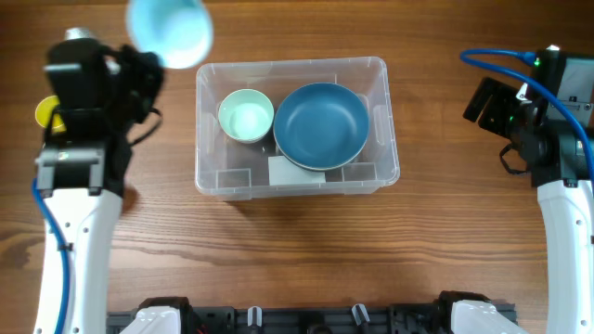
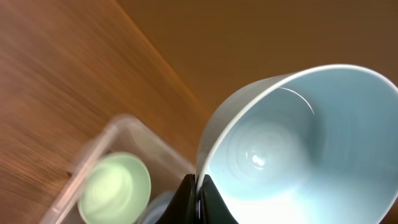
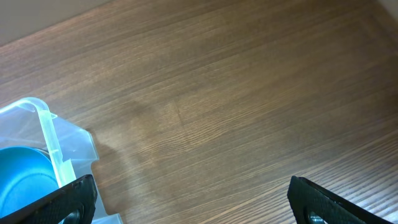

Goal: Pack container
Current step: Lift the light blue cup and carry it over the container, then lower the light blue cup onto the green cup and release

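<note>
Underneath me, brown wood-grain table (image 1: 297,250) fills nearly every view; only my right wrist camera catches a pale strip past its far edge, and I can't tell what that strip is.

From overhead, the container (image 1: 388,139) sits mid-table between my two arms, well apart from both. A pale green bowl (image 1: 246,116) lies in its left half and a dark blue bowl (image 1: 320,125) in its right half, the two just beside each other, with a white label (image 1: 283,170) showing below them through the clear bottom. A small yellow thing (image 1: 44,111) peeks out beside my left arm, too hidden to identify, and a blue cable (image 1: 492,57) loops off my right arm.

My left gripper (image 2: 199,202) is clamped on the rim of a light blue bowl (image 1: 169,30), held off the table beyond the container's far-left corner. The left wrist view shows what overhead cannot: the rim pinched between my fingers, the bowl's inside turned toward the lens, and the green bowl low in the container beneath.

My right gripper (image 3: 193,205) stands wide with nothing between its fingers, bare wood under it; that view catches only the container's near corner and an edge of the blue bowl.
</note>
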You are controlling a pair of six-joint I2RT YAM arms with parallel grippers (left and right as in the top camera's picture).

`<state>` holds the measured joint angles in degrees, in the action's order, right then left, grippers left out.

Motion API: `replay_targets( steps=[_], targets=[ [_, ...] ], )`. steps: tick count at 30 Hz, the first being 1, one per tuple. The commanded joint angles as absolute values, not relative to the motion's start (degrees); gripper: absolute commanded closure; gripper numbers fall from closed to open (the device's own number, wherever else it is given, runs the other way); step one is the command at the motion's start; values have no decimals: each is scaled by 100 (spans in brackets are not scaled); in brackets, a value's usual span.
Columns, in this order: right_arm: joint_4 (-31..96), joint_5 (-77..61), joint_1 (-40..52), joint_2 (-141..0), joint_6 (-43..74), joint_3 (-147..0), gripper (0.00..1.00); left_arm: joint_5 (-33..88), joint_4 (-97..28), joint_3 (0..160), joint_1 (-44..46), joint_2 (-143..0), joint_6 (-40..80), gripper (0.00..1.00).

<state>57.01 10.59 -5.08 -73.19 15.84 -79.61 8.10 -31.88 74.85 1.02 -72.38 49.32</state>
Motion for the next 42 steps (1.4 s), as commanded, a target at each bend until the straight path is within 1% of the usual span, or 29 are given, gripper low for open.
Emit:
replay_targets(
  steps=[1, 4, 10, 19, 25, 35, 37, 38, 39, 40, 42],
  targets=[
    [5701, 1160, -521, -7367, 1667, -8025, 1, 652, -3363, 7577, 731, -7363, 3894, 96],
    [5701, 1160, -521, -7367, 1667, -8025, 0, 158, -3677, 7577, 1157, -7679, 3896, 96],
    [5701, 1160, -521, -7367, 1669, -8025, 1, -123, -3830, 7577, 1509, -8261, 3900, 96],
    [5701, 1160, -521, -7367, 1667, -8025, 0, -499, -3990, 7577, 1559, -9035, 3992, 96],
    [5701, 1160, -521, -7367, 1667, -8025, 0, -523, -4097, 7577, 1559, -9476, 4093, 96],
    [5701, 1160, -521, -7367, 1664, -8025, 0, -766, -4064, 7575, 1559, -9751, 4093, 94],
    [5701, 1160, -521, -7367, 1664, -8025, 1, -766, -4064, 7577, 1559, -9751, 4093, 83],
    [5701, 1160, -521, -7367, 1667, -8025, 0, -766, -4062, 7575, 1559, -9751, 4093, 72],
    [5701, 1160, -521, -7367, 1667, -8025, 0, -766, -4058, 7577, 1559, -9751, 4093, 65],
    [5701, 1160, -521, -7367, 1667, -8025, 0, -764, -4053, 7577, 1559, -9751, 4093, 62],
    [5701, 1160, -521, -7367, 1667, -8025, 0, -762, -4010, 7577, 1559, -9749, 4093, 60]
  ],
)
